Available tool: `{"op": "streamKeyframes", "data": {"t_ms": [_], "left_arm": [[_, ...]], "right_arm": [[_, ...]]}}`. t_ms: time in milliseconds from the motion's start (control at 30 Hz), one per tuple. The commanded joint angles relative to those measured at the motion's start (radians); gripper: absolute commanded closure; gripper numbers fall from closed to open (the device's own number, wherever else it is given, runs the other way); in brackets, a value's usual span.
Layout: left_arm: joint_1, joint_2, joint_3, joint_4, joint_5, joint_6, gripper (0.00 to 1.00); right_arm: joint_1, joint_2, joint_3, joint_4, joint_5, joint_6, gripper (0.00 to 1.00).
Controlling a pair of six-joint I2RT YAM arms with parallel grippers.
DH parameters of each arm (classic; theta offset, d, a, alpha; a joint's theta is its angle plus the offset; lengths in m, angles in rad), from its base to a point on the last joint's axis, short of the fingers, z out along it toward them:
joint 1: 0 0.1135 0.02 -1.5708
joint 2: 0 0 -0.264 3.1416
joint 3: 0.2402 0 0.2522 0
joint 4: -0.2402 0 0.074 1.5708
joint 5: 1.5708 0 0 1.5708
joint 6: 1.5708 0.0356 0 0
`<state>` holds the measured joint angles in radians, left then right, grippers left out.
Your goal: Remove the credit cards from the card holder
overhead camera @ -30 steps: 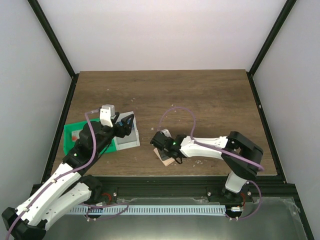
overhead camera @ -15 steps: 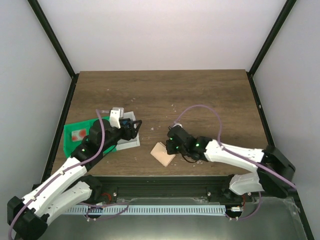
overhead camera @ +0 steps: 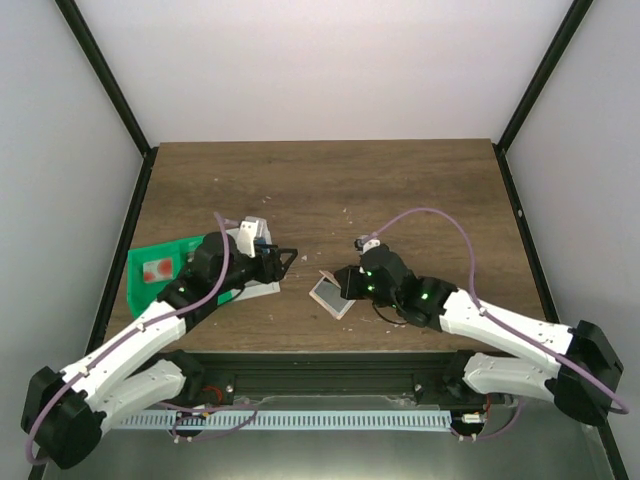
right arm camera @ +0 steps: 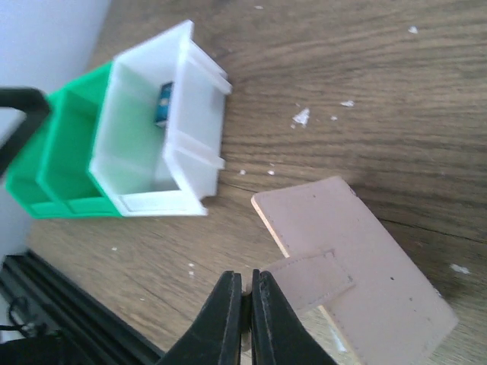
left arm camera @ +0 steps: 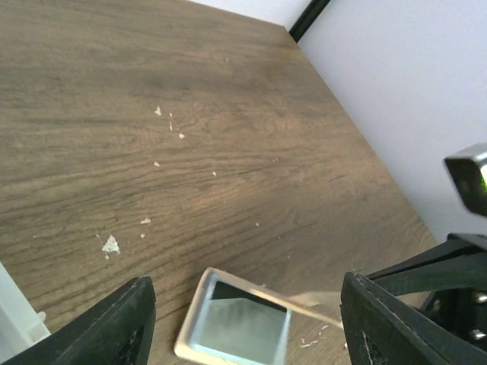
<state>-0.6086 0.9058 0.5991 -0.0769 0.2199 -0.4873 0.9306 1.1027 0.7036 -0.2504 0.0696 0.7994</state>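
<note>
The tan card holder (overhead camera: pixel 329 294) is held tilted near the table's front centre, its blue-grey inner panel (left arm camera: pixel 240 323) facing my left wrist camera. My right gripper (overhead camera: pixel 346 284) is shut on the holder's tan strap tab (right arm camera: pixel 308 280); the jaws (right arm camera: pixel 246 287) pinch its end, and the holder's tan outer side (right arm camera: pixel 365 236) faces that camera. My left gripper (overhead camera: pixel 283 258) is open and empty, just left of the holder, its fingers (left arm camera: pixel 129 323) spread wide on both sides of it. A blue card (right arm camera: pixel 163 103) lies in the white box. A pale card with red circles (overhead camera: pixel 157 270) lies in the green tray.
The green compartment tray (overhead camera: pixel 145 290) sits at the front left, also in the right wrist view (right arm camera: pixel 53 160). The translucent white box (right arm camera: pixel 163 163) stands against its right side, mostly hidden under my left arm in the top view. White crumbs (left arm camera: pixel 111 245) dot the wooden table (overhead camera: pixel 400 190).
My left gripper moved right from over the white box toward the card holder. My right gripper rose and tipped the holder up, so its blue-grey inside now shows.
</note>
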Motion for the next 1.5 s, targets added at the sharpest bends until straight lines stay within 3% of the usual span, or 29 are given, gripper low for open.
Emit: {"op": "streamKeyframes", "data": {"t_ms": [0,200,367,633,1000,1233,1367,1467], "left_arm": [[-0.001,0.043,0.006,0.030,0.066,0.003,0.33],[-0.003,0.101,0.005,0.033,0.115,0.003,0.37],[-0.004,0.156,0.009,0.049,0.150,-0.006,0.41],[-0.009,0.234,0.030,0.053,0.206,0.003,0.47],[-0.077,0.364,0.045,0.109,0.252,0.003,0.50],[-0.085,0.435,0.048,0.184,0.297,-0.019,0.52],[-0.084,0.476,0.057,0.209,0.317,-0.020,0.53],[-0.085,0.512,0.060,0.257,0.367,-0.046,0.54]], "right_arm": [[-0.006,-0.039,-0.034,0.075,-0.021,0.052,1.00],[-0.040,-0.027,-0.066,0.018,0.048,0.051,0.99],[-0.185,-0.041,-0.106,-0.013,0.026,0.016,1.00],[-0.282,-0.031,-0.148,-0.055,0.044,-0.019,1.00],[-0.308,0.065,-0.210,-0.086,0.041,0.042,0.99],[-0.309,0.038,-0.114,-0.209,0.053,0.031,0.66],[-0.309,-0.025,-0.019,-0.265,0.013,0.001,0.62],[-0.307,-0.087,0.014,-0.203,-0.103,-0.053,0.62]]}}
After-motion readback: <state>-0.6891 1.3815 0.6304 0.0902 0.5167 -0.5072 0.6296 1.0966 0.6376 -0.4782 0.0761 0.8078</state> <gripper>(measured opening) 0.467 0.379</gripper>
